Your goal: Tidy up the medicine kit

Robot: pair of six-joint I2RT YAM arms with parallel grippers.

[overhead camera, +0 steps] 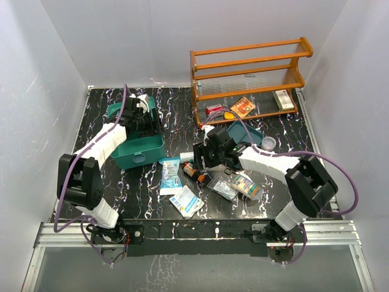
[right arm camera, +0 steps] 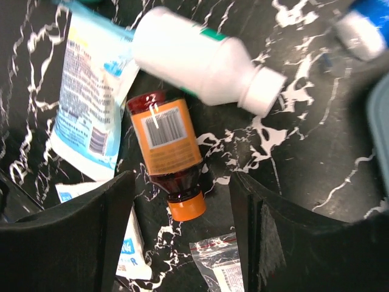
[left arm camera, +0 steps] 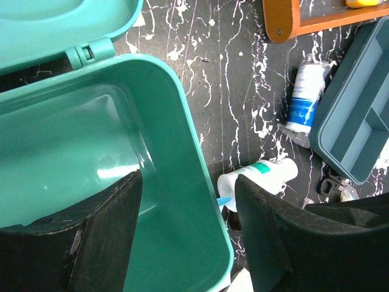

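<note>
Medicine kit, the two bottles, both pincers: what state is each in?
medicine kit, lid open, visible interior empty
brown bottle, lying flat, orange cap on
white bottle, lying flat, capped
left pincer, open, straddling the kit's wall
right pincer, open, over the brown bottle

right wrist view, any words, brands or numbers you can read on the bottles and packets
Nothing can be quoted as it reads.
Amber bottle: barcode on the orange label, digits too blurred.
Blue and white sachet: blocks of fine print, too small.
White bottle: green band, no legible words.
Zip bag: printed slip, blurred.
</note>
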